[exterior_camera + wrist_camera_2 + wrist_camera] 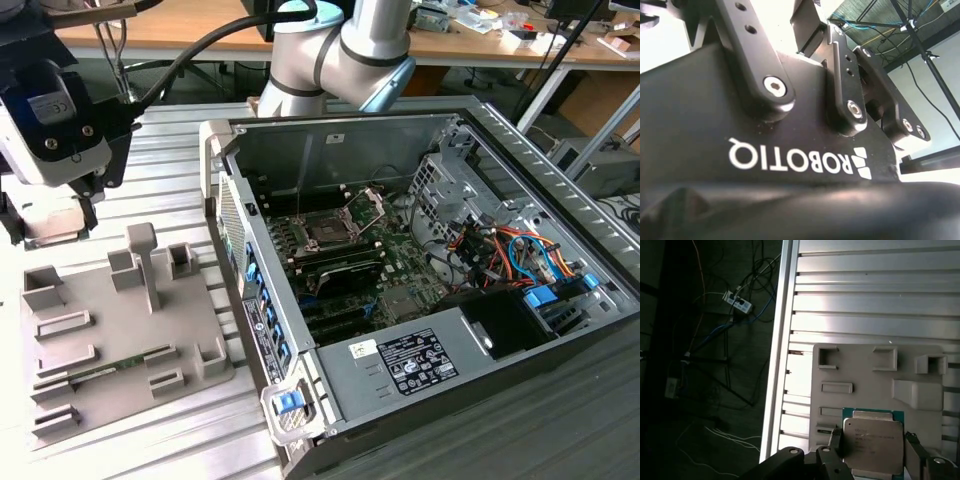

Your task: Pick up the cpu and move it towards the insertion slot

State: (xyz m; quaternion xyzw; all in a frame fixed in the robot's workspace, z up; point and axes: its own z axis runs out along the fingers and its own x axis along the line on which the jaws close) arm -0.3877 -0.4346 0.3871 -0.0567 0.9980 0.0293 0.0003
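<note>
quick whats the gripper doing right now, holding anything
gripper: closed on the cpu, held over the grey tray.

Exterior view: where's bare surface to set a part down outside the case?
Free: slatted table on the far side of the grey tray, between the end effector and the case wall. Another strip on the tray's near side, by the case's corner. Crowded: the tray's holders and the cable-packed case interior.

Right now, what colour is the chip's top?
The chip is dull brownish-grey on top, green-rimmed; clearest in the first wrist view.
</note>
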